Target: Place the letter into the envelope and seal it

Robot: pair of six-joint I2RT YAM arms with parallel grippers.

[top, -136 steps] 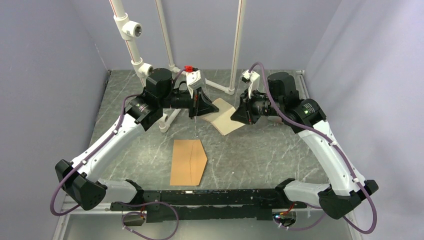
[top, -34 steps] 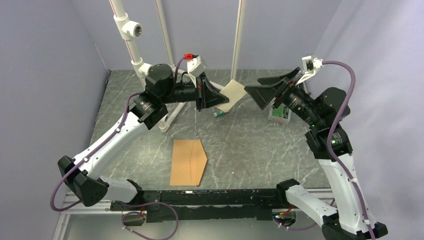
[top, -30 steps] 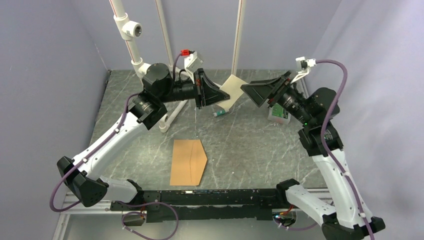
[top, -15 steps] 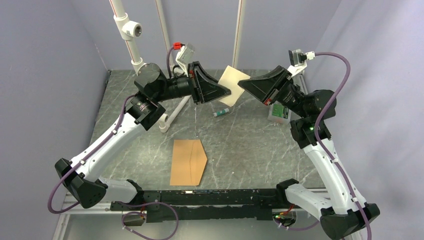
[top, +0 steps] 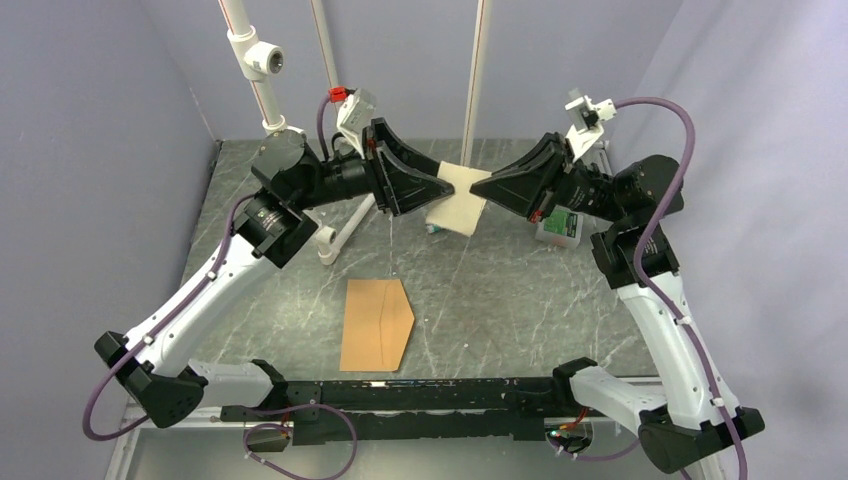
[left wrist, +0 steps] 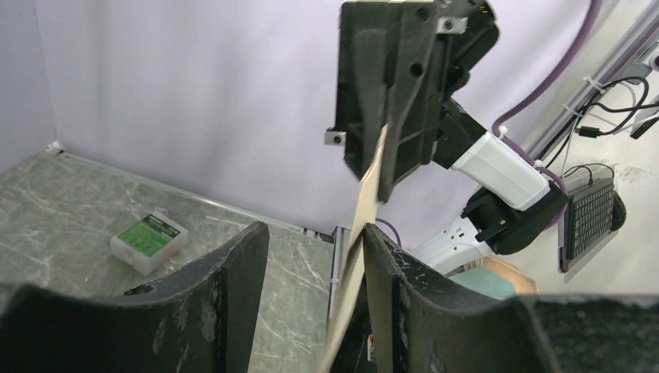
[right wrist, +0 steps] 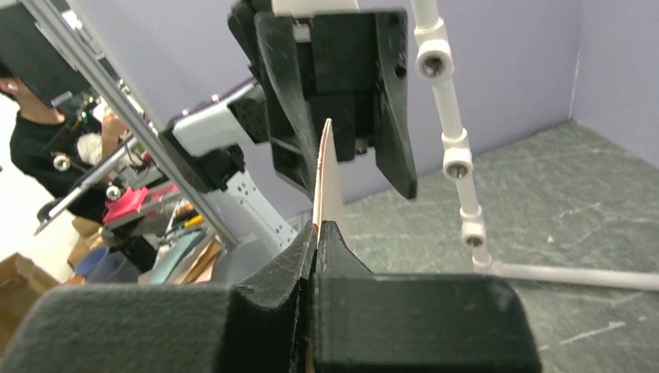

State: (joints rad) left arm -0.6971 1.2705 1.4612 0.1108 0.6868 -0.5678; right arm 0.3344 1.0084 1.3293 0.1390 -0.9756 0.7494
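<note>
1. Right tool (top: 474, 186): clenched on the letter (top: 457, 208). In the right wrist view both fingers were pressed together on one edge of the sheet, with no gap visible between them. The sheet rose edge-on from the fingertips.

2. Left tool (top: 440, 184): released. In the left wrist view the two fingers stood well parted. The letter passed edge-on through the gap, close against the finger on the right of that view. Whether it touched that finger could not be told. The right wrist view confirmed this: the left tool's fingers stood on either side of the sheet, and neither one closed on it.

3. Letter: held in the air above the far half of the worktop (top: 500, 300), between the two facing tools. It was carried by the right tool alone. In the top view it hung tilted, with its lower corner pointing down toward the worktop, and it was clear of the surface.

4. Envelope (top: 378, 323): flat on the worktop, near the front and left of centre. Its long sides ran front to back, and its pointed flap lay open and flat toward the right. It was well apart from the letter and from both tools.

5. Other items: a green-labelled box (top: 558, 228) sat on the worktop at the far right, beneath the right arm. A white pipe frame (top: 268, 112) stood at the far left.
</note>
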